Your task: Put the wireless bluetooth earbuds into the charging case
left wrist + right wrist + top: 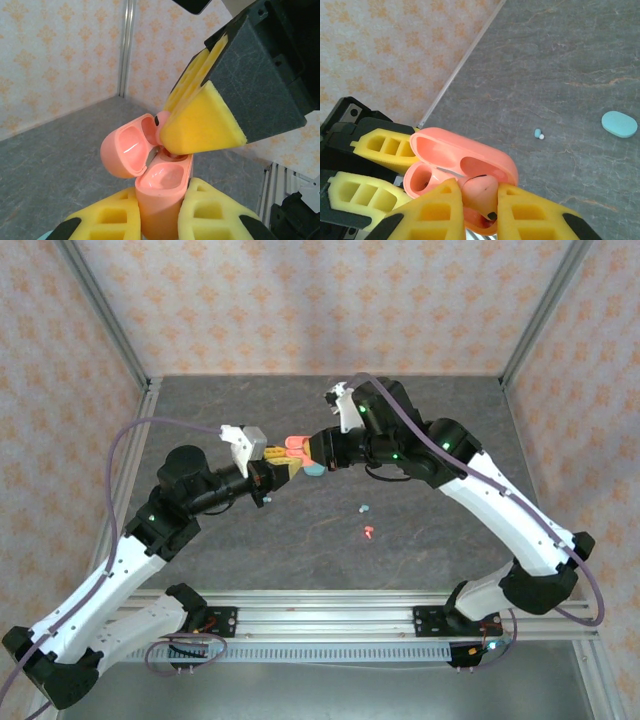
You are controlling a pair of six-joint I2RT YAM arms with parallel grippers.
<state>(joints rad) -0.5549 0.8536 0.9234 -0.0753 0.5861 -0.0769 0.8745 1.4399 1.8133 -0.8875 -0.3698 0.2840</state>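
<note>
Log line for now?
left pincer: shut on pink case, lid open | right pincer: shut on pink earbud | table: teal case, teal earbud

You'll find the pink charging case [161, 192] is smooth plastic with a soft gloss, and the inside of its open lid catches a bright highlight. The pink earbud [481, 192] is the same smooth, faintly shiny plastic. The yellow fingers [212, 212] of your left end effector [160, 215] and of the right end effector [480, 212] look matt and finely grainy, on matt black mounts. The table [560, 60] is matt grey with a stone-like mottle. The teal case [619, 124] looks smooth and dull. The arm shells [510, 515] are glossy white plastic, and the frame posts [110, 325] are brushed metal.
</note>
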